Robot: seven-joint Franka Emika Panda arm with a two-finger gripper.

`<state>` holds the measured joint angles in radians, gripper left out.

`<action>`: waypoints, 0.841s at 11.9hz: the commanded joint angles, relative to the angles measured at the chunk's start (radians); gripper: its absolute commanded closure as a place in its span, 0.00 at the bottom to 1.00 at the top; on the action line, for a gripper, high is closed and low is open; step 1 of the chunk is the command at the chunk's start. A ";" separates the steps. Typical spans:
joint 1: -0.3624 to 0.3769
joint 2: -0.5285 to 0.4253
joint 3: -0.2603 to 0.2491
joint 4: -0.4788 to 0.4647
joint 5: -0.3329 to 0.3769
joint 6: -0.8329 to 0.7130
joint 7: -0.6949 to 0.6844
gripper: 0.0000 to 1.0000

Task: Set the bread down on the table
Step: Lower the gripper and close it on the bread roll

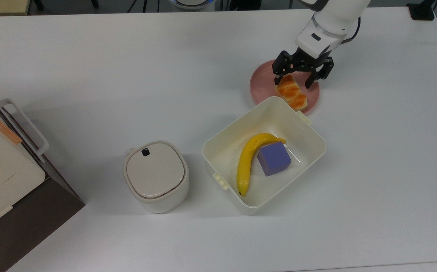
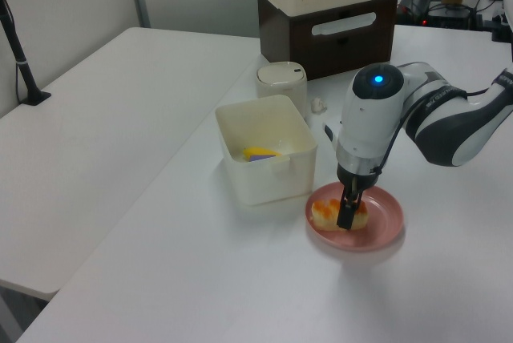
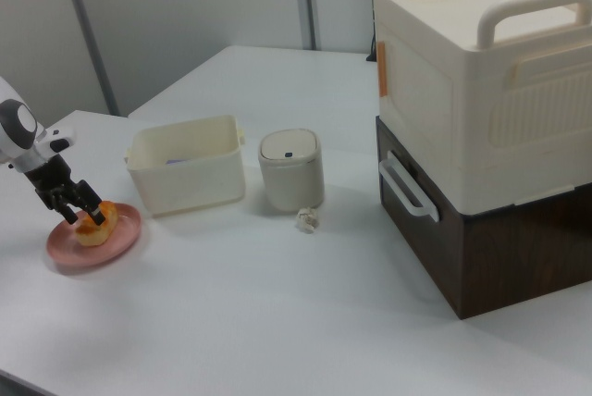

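Bench: white bench (image 1: 109, 75), carrying everything.
Gripper: my gripper (image 1: 295, 82) is low over the pink plate (image 1: 258, 85), fingers spread wide, straddling one end of the bread (image 1: 292, 94).
Bread: lying on the plate, not lifted.
Tub: cream tub (image 1: 309, 151) just beside the plate, holding a banana (image 1: 247, 160) and a purple cube (image 1: 274, 158).
Bin: lidded bin (image 1: 154, 175) to the top view's left of the tub.

The white, rounded-shell robot arm (image 2: 377, 123) has dark grey joint sections and a lit blue indicator on its wrist housing. A black two-finger gripper (image 1: 295, 80) of open linkage construction is mounted below. A small dark rectangular marking sits on the white wrist casing.
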<state>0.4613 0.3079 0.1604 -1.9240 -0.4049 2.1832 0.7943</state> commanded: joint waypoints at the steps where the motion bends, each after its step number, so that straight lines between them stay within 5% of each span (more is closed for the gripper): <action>1: -0.006 0.022 0.001 0.002 -0.048 0.007 0.023 0.06; 3: -0.009 0.022 0.001 0.005 -0.051 0.006 0.023 0.48; 6: -0.015 0.022 0.001 0.003 -0.086 0.000 0.016 1.00; 10: -0.032 -0.019 0.002 0.010 -0.078 -0.115 -0.249 1.00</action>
<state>0.4435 0.3274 0.1589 -1.9192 -0.4819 2.1622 0.7181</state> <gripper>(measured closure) 0.872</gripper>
